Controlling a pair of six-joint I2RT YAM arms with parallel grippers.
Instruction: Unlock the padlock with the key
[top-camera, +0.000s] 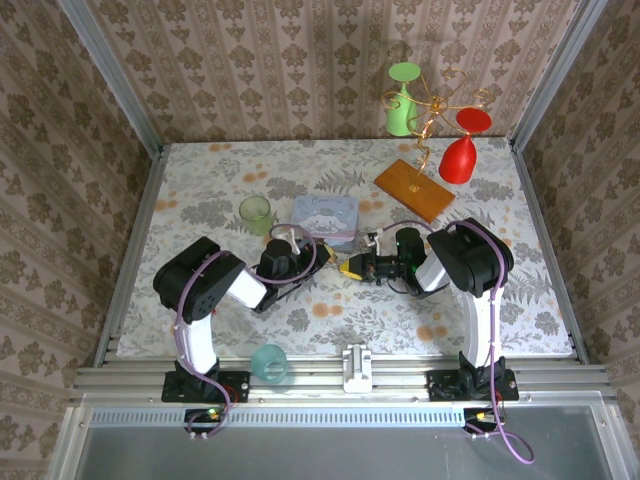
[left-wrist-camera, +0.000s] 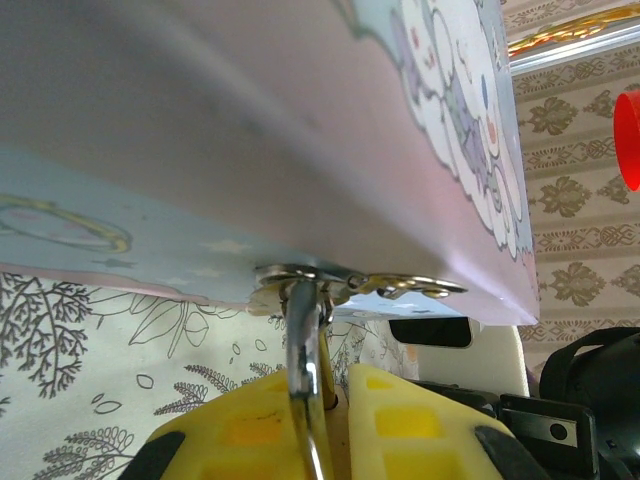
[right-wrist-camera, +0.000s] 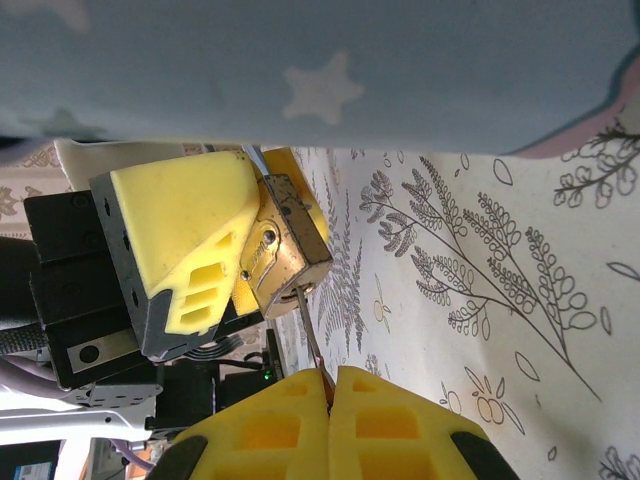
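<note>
2 grippers with yellow fingers meet nose to nose at the middle of the floral-patterned table (top-camera: 195, 195), just in front of the flat pale blue patterned box (top-camera: 325, 215). The left gripper (left-wrist-camera: 318, 392) is clamped on the small brass padlock (right-wrist-camera: 287, 243). In the left wrist view the padlock's thin silver shackle (left-wrist-camera: 302, 340) rises from between the fingers and passes through the metal hasp (left-wrist-camera: 350, 283) on the box's lower edge. In the right wrist view the padlock body sits tilted between the left gripper's yellow pads, close under the box.

The right gripper (right-wrist-camera: 328, 378) is squeezed tight on the thin dark metal key (right-wrist-camera: 310, 335), and only the shaft shows above its fingertips. The key's tip meets the lower edge of the padlock body. Whether it sits in the keyhole cannot be told.

A translucent green cup (top-camera: 256, 213) stands just left of the box. A teal cup (top-camera: 268, 362) rests at the near rail beside the left arm's base. At the far right, a gold wire stand (top-camera: 432, 110) on an orange wooden board (top-camera: 414, 189) carries 1 green goblet (top-camera: 402, 100) and 1 red goblet (top-camera: 461, 150).
</note>
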